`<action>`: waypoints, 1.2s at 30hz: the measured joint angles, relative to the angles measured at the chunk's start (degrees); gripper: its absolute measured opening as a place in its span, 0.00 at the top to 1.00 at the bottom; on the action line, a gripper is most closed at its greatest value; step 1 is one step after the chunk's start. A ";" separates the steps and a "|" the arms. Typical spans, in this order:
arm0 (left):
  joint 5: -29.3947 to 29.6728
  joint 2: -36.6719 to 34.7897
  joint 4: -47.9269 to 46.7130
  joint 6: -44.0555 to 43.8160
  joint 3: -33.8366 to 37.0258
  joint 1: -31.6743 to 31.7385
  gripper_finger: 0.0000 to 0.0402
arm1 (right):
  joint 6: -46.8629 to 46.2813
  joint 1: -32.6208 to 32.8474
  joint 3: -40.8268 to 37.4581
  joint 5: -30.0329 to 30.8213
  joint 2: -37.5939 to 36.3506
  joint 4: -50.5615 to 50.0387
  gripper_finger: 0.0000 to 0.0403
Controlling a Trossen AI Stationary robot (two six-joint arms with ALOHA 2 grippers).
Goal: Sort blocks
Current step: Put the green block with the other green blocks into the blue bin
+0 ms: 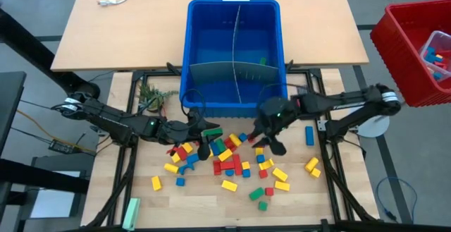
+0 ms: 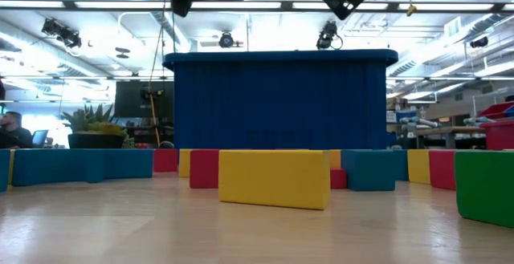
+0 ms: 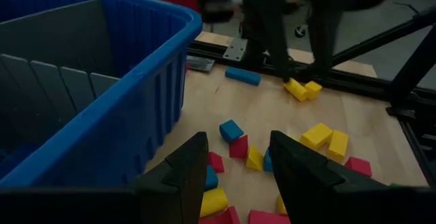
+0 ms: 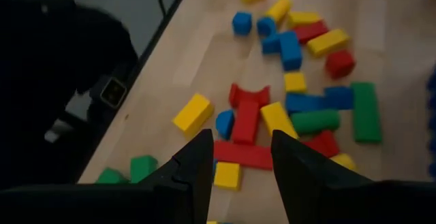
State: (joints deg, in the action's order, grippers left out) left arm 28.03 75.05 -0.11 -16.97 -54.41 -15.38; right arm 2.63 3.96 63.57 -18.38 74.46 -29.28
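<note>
Both grippers hang open and empty: our left gripper (image 1: 204, 142) and right gripper (image 1: 271, 142) hover over the scattered small plastic blocks (image 1: 229, 163) lying on the wooden table (image 1: 296, 197), just before the blue plastic bin (image 1: 234, 52).

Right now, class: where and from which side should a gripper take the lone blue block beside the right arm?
Take the blue block at its middle, fingers across its narrow width, coming straight down. It lies flat, apart from the other blocks, so both long faces look free.
</note>
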 joint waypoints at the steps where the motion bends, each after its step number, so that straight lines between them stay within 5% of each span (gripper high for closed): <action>1: 0.00 0.00 -0.07 0.00 0.00 0.00 0.59 | 0.00 0.62 0.00 0.35 0.70 0.02 0.67; 10: 0.00 -0.02 -0.14 -0.22 0.00 0.00 0.59 | 0.42 4.57 0.00 0.84 7.37 0.48 0.67; 20: -1.70 -0.02 0.36 0.04 0.00 -0.02 0.59 | -12.51 9.55 0.00 1.09 11.66 0.88 0.61; 28: -1.70 -0.02 0.54 -2.20 0.00 -0.02 0.59 | -8.72 20.26 0.00 10.62 15.39 5.34 0.48; 36: -1.65 -0.02 0.32 -2.62 0.00 0.00 0.59 | -10.87 29.26 0.00 19.77 21.59 5.31 0.47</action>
State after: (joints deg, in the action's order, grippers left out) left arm 26.38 75.02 0.21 -19.59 -54.41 -15.38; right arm -8.24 33.22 63.57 1.38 96.05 -23.97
